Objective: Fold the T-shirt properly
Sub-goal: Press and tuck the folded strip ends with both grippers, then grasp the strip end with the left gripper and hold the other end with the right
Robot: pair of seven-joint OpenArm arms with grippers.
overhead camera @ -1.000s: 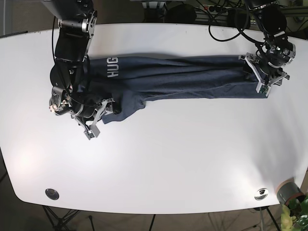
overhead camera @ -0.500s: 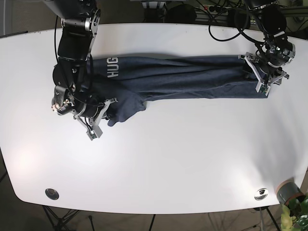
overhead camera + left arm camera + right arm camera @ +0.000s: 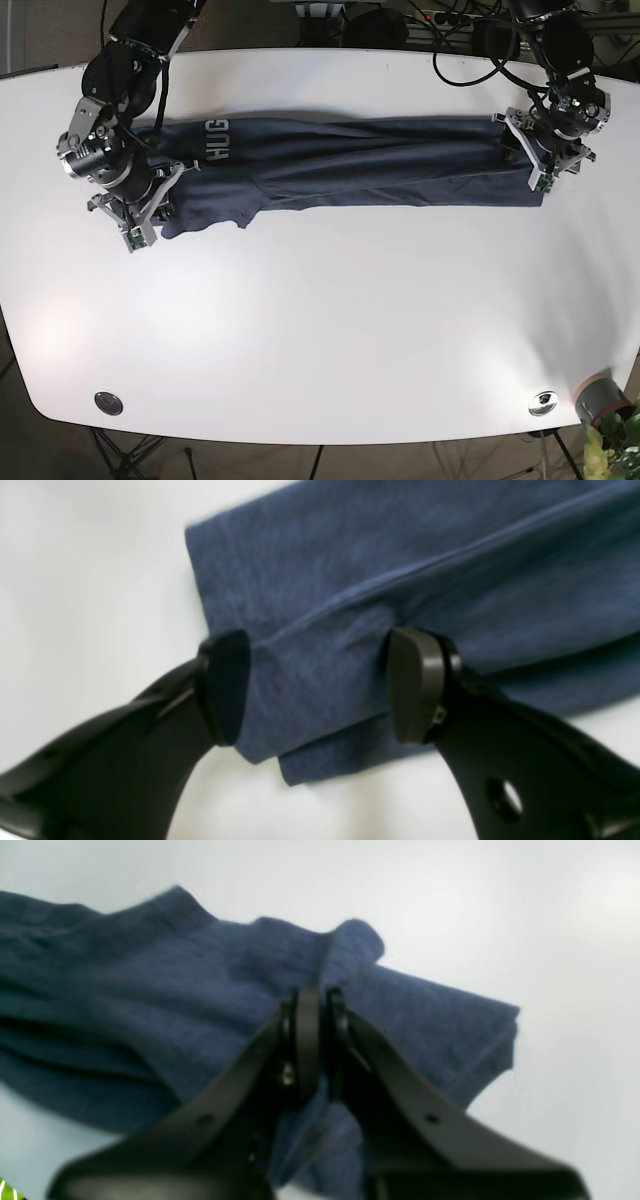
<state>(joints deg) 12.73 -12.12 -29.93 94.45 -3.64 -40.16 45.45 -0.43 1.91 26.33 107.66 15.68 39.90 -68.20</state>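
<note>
The dark blue T-shirt [image 3: 350, 165] lies stretched in a long band across the white table [image 3: 330, 320], with white "HUG" lettering [image 3: 217, 141] near its left end. My right gripper [image 3: 155, 215] is at that left end. In the right wrist view it [image 3: 315, 1035] is shut on a raised fold of the T-shirt [image 3: 150, 1005]. My left gripper [image 3: 535, 160] is at the band's right end. In the left wrist view it [image 3: 320, 685] is open, its fingers [image 3: 225, 685] straddling the layered hem corner of the T-shirt [image 3: 350, 580], which lies flat on the table.
Two round metal fittings [image 3: 108, 402] [image 3: 543, 402] sit near the table's front edge. A grey cup [image 3: 598, 398] and a green plant [image 3: 615, 445] stand off the front right corner. Cables [image 3: 470, 45] hang behind the far edge.
My right arm has swung left and toward the back, dragging the shirt's bunched left end with it, so the band now lies longer and straighter. The left gripper stayed about where it was.
</note>
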